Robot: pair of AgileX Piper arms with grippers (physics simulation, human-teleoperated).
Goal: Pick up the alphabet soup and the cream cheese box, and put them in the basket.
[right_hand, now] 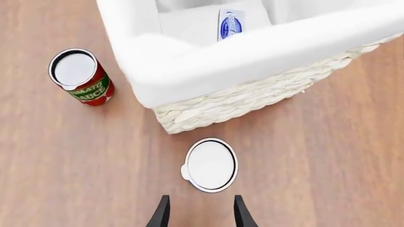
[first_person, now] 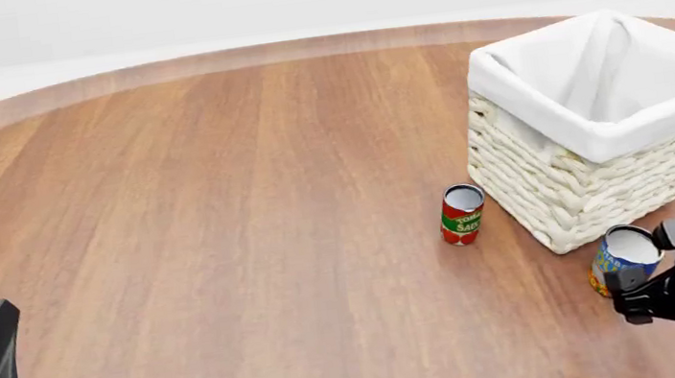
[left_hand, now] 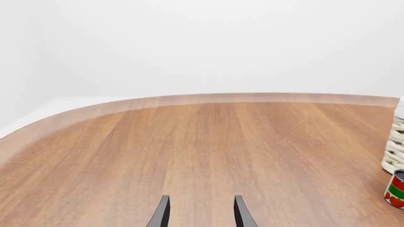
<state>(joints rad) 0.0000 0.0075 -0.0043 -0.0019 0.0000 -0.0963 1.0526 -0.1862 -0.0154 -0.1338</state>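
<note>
The alphabet soup [right_hand: 210, 164] stands upright on the wood just outside a corner of the basket [right_hand: 208, 66]; from above only its plain silver-white top shows. In the front view its blue and yellow label [first_person: 621, 260] is visible. My right gripper [right_hand: 200, 213] hovers above the can, open, its fingers just short of it and holding nothing. The cream cheese box [right_hand: 231, 23] lies inside the basket on the white lining; the front view hides it behind the basket's wall [first_person: 568, 175]. My left gripper [left_hand: 200, 213] is open over bare table at the near left.
A small red and green can [first_person: 460, 214] stands left of the basket, a short way from the soup. It also shows as the red can [left_hand: 396, 189] beside the basket's wicker wall [left_hand: 394, 151]. The table's curved far edge [first_person: 294, 49] runs across the back.
</note>
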